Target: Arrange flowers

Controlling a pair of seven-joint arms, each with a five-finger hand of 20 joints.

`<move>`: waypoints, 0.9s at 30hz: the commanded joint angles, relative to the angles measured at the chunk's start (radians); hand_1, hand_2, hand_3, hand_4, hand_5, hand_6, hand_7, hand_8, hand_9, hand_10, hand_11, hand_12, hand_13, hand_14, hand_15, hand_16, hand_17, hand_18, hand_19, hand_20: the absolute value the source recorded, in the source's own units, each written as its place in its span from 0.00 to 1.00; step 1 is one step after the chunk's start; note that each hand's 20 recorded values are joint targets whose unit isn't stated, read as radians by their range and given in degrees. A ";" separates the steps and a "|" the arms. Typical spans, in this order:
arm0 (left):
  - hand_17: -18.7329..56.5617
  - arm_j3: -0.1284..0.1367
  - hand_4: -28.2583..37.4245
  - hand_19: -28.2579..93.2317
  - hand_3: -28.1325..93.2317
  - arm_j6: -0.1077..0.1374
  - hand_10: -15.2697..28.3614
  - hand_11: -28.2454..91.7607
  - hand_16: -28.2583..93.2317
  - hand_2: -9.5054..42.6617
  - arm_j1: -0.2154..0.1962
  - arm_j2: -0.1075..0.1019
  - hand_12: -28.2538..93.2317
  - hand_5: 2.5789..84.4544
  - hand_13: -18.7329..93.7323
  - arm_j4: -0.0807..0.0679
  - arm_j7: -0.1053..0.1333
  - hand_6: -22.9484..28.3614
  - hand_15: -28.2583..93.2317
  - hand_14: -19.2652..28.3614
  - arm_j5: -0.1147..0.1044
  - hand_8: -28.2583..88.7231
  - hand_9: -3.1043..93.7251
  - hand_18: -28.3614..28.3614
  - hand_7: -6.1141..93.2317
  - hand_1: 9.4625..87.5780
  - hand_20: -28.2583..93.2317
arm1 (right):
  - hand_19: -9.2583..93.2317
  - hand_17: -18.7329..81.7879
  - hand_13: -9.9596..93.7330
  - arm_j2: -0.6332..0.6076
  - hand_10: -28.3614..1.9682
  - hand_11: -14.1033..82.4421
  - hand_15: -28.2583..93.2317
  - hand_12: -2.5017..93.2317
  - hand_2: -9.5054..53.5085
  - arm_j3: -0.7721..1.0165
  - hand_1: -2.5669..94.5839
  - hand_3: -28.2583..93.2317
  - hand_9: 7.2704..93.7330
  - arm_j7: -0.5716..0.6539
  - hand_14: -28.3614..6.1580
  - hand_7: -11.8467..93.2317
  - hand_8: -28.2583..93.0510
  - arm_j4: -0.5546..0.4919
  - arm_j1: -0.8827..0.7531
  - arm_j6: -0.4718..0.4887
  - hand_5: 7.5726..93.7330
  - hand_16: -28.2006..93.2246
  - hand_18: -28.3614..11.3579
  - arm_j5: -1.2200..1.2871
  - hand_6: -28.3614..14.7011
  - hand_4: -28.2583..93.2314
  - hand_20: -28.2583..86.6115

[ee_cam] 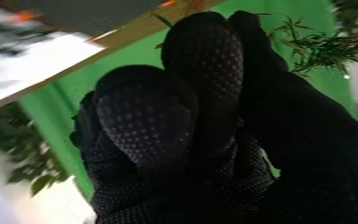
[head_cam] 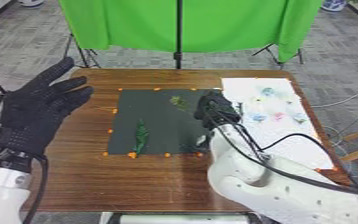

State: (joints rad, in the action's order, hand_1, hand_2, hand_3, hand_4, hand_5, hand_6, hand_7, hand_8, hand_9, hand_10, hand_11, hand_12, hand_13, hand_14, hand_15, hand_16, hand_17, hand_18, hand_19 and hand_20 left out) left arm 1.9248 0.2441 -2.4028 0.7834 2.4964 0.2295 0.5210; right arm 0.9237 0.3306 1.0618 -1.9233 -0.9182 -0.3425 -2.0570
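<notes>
Near the centre of the head view, the right hand [head_cam: 216, 106] is pinching a green sprig [head_cam: 179, 102]; a green leaf [head_cam: 141, 137] is lying lower left. The left hand [head_cam: 35, 107] is hanging spread at far left.

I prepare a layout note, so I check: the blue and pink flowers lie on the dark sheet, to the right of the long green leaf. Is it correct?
Not on the dark sheet: the head view shows the blue and pink flowers on the white sheet, to the right of the long green leaf.
</notes>
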 commanded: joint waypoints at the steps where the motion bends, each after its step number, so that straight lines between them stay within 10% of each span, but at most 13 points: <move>1: 0.12 -0.025 0.05 0.71 0.86 -0.035 0.85 0.47 0.15 0.33 0.050 -0.026 0.33 0.35 0.36 -0.022 -0.003 0.60 0.66 1.00 0.005 0.15 0.34 0.98 0.22 0.18 0.37 | 1.00 0.67 0.99 0.135 0.60 0.58 0.72 0.17 0.00 -0.090 0.59 0.81 1.00 0.024 0.65 0.29 0.32 0.065 0.153 0.015 0.99 0.40 0.14 0.067 0.61 0.00 0.49; 27: 0.12 -0.082 0.05 0.72 0.86 -0.088 0.85 0.48 0.15 0.34 0.138 -0.070 0.33 0.35 0.36 -0.061 0.017 0.60 0.66 1.00 -0.006 0.15 0.33 0.98 0.23 0.18 0.37 | 1.00 0.66 0.97 0.181 0.59 0.59 0.76 0.18 0.00 -0.207 0.54 0.80 1.00 0.094 0.65 0.31 0.30 0.128 0.140 0.162 0.97 0.40 0.11 0.156 0.61 0.01 0.52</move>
State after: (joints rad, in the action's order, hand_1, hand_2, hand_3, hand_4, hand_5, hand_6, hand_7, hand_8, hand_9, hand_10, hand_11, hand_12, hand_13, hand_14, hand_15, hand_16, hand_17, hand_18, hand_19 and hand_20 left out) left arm 1.8411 0.1685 -2.2578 0.7103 2.4385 0.2545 0.5178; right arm 1.0924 0.1172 1.1571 -1.7776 -0.7630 -0.2234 -1.8933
